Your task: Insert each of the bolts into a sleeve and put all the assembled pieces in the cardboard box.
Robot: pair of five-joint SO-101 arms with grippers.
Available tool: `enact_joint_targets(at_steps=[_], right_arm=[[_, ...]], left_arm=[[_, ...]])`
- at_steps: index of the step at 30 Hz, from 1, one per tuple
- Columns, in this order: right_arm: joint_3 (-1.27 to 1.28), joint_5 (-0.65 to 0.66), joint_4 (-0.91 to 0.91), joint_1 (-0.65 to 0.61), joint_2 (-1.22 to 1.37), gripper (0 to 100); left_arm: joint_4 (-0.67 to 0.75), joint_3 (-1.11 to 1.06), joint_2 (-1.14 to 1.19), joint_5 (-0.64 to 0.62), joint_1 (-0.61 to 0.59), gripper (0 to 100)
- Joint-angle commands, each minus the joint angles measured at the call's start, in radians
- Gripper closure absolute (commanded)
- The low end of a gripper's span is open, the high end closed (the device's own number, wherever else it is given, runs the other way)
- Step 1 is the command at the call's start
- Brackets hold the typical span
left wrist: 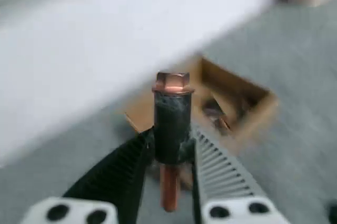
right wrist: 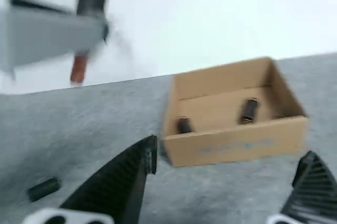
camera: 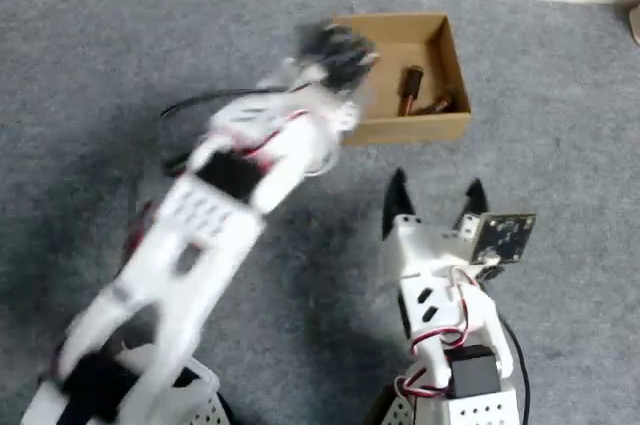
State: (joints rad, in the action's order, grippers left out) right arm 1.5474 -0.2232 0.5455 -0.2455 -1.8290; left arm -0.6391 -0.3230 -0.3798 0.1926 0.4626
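Left gripper [left wrist: 171, 147] clamps the sleeve [left wrist: 171, 124] — bolt [left wrist: 172, 83] through it — at the box [camera: 415, 128] rim, likely for dropping in; right gripper [camera: 435, 203] gapes wide before the box.

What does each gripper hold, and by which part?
The left gripper holds a bolt in its sleeve, fingers clamped on the sleeve's lower half. The right gripper is open, holding nothing.

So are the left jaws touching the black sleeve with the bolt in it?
Touching. The left wrist view shows the jaws pressed against both sides of the sleeve.
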Motion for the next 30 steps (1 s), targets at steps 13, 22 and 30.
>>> enact_joint_targets(at_steps=[13,22,30], right_arm=[[0.036,0.006,0.159,0.334,-0.007,62.8],[0.117,0.012,0.064,0.334,-0.007,62.8],[0.133,0.081,0.061,0.28,-0.007,62.8]], left_arm=[[0.203,0.926,1.047,0.0,0.081,100],[0.035,1.406,1.454,-0.157,0.045,100],[-0.129,1.692,1.587,-0.193,0.038,94]])
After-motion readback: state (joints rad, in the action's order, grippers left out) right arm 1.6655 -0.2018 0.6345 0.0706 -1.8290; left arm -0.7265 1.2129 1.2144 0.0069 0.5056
